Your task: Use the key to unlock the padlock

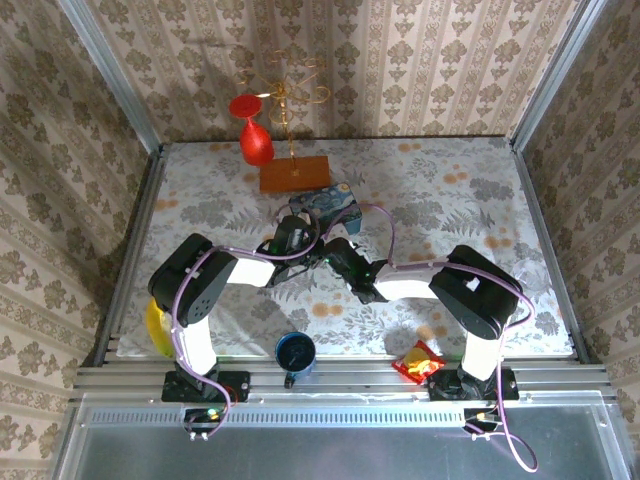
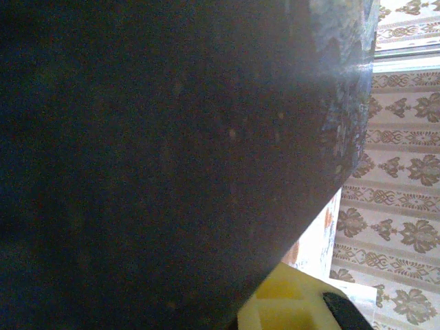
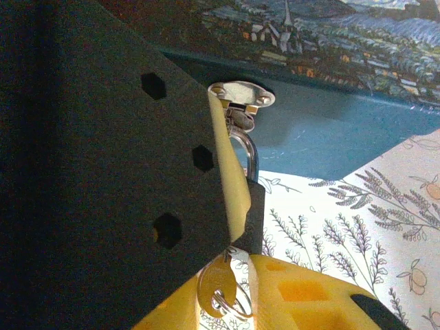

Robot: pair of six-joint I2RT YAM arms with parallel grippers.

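Top view: the left gripper (image 1: 290,238) and right gripper (image 1: 335,252) meet at frame centre, just below the blue painted tin (image 1: 325,203). The jaw state of either cannot be told here.

Left wrist view: a dark surface covers most of the frame, with a yellow finger (image 2: 289,302) at the bottom edge. Grip undetermined.

Right wrist view: the padlock (image 3: 254,206) hangs by its silver shackle from the tin's hasp (image 3: 240,93), centre frame, against the yellow finger pad (image 3: 227,185). The key (image 3: 214,283) sits below it. The fingers are not clamped.
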